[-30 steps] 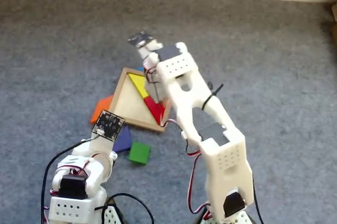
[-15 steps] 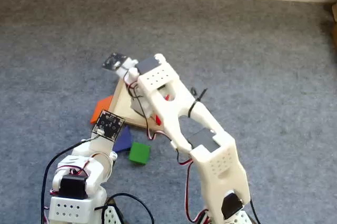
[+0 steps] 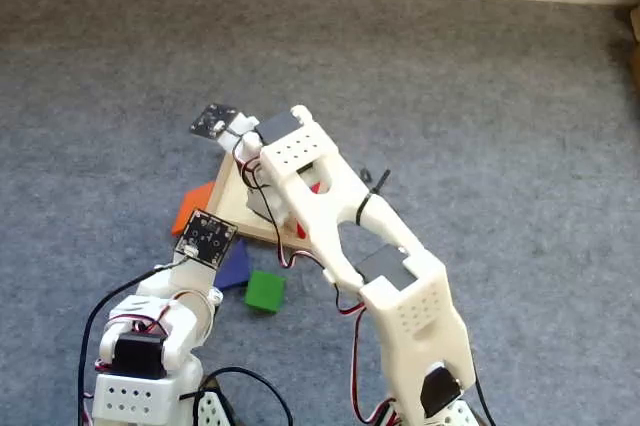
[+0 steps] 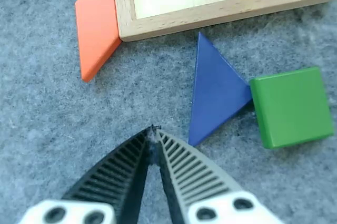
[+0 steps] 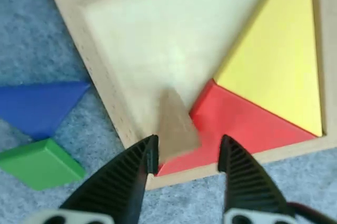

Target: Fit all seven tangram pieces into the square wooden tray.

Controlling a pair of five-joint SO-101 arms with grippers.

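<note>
- The right end effector (image 5: 187, 149) is held with jaws apart over a corner of the tray (image 5: 100, 84). A pale triangle (image 5: 176, 126) lies between them, beside the red piece (image 5: 247, 124).
- The left end effector (image 4: 154, 132) is pressed together on nothing, above the bench (image 4: 47, 124).
- The blue triangle (image 4: 216, 95) lies just beyond its tips, long axis toward the tray, against the green square (image 4: 292, 105).
- The left arm is judged nearer.

Standing here, I can read nothing: no letters, numbers, labels or signs show on the wooden tray (image 4: 210, 18) or on anything lying near it.
</note>
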